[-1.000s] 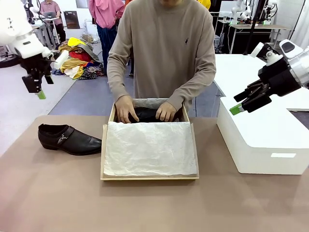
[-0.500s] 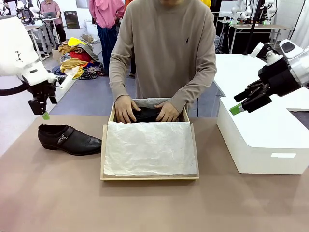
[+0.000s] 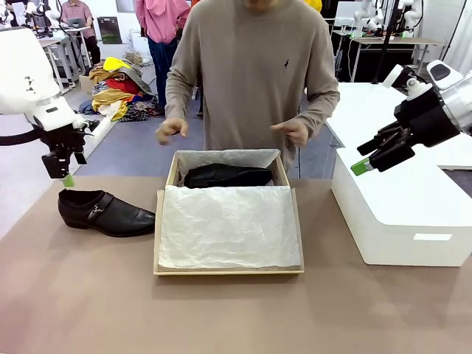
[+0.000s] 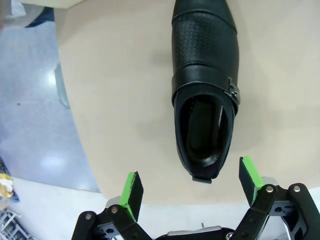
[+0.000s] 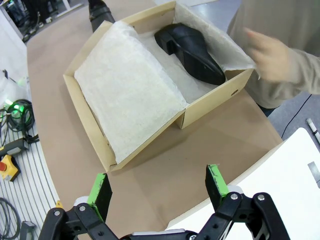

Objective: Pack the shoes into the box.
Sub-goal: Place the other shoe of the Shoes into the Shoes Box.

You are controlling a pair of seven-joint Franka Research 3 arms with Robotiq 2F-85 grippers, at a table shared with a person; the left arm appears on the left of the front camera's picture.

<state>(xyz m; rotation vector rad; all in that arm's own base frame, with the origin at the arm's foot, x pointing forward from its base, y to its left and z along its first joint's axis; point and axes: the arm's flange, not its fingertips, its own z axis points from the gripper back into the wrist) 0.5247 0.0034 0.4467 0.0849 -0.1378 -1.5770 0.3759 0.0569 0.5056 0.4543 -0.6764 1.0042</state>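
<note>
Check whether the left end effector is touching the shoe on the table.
Apart. Front view: the open left end effector hangs just above the heel of the shoe; left wrist view: bare table shows between each pad and it.

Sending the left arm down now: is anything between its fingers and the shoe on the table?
Nothing visible. The left gripper hangs open above the heel of the shoe; the person's hands are raised beyond the box.
</note>
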